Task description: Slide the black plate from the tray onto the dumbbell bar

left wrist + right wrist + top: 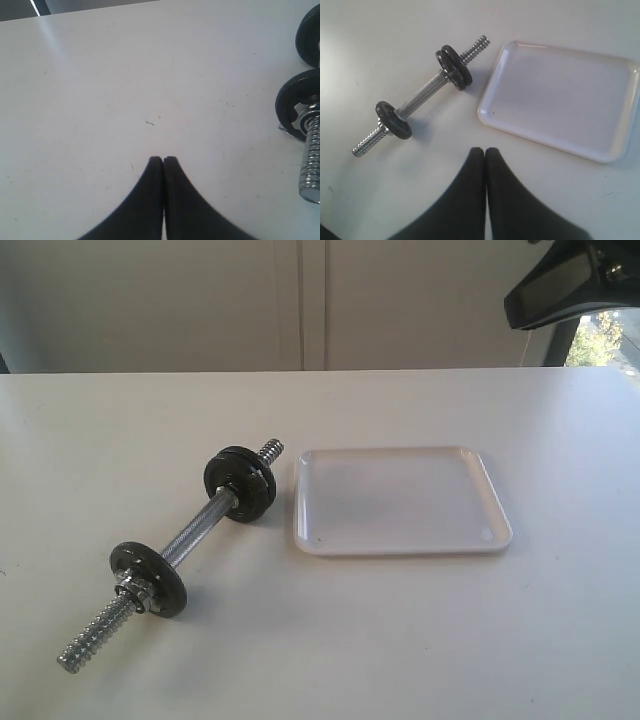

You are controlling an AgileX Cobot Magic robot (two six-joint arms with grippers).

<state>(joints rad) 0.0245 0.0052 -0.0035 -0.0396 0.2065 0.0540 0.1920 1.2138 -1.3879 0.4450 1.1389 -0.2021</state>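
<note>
White table [420, 640] bearing a white shallow-rimmed tray [400, 549], with a chrome bar [195, 530] lying just beside it. Two round, glossy black plates sit threaded on the bar's end nearest the tray. Left gripper [163, 159] and right gripper [484, 150] hover, tips pressed together

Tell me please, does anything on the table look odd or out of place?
Only the loading: the bar carries two plates at its far end but one plate at the near end. The tray holds nothing; nothing looks spilled or damaged.
</note>
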